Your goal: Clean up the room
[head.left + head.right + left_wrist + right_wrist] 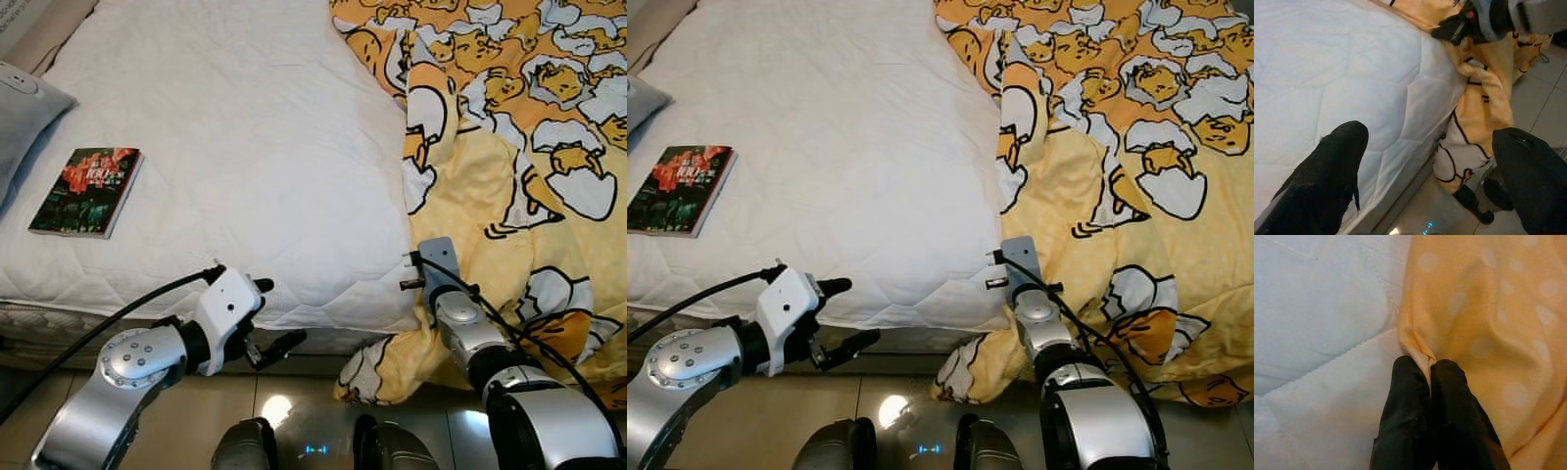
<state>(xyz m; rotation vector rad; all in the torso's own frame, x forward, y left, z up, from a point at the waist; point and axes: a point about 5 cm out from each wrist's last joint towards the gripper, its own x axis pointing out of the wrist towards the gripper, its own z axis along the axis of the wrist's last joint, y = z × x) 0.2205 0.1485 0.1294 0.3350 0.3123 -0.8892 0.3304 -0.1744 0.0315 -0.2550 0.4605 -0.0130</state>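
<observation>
- Fingers of the right end effector (1429, 363) are pressing together on a small fold at the edge of the yellow blanket (519, 186), right where that edge meets the white mattress (245, 147); pinching the border rather than the bulk is giving a hold for dragging the cloth flat, by my reading.
- Right arm is reaching low over the bed's near edge, its wrist lying against the blanket where the cloth is spilling down toward the tiled floor (147, 392).
- Left end effector (266, 318) is hanging with its two black fingers spread wide, gripping nothing, just off the mattress side; it is probably waiting to take a second hold on the blanket edge.
- Blanket, printed with egg-shell cartoon figures, is covering the right part of the bed in loose folds, one corner drooping to the floor, so spreading it looks like the tidying step in hand.
- Book (88, 191) is lying flat on the bare mattress to the left, just beside a grey pillow (24, 113), well apart from both arms and probably waiting its turn.
</observation>
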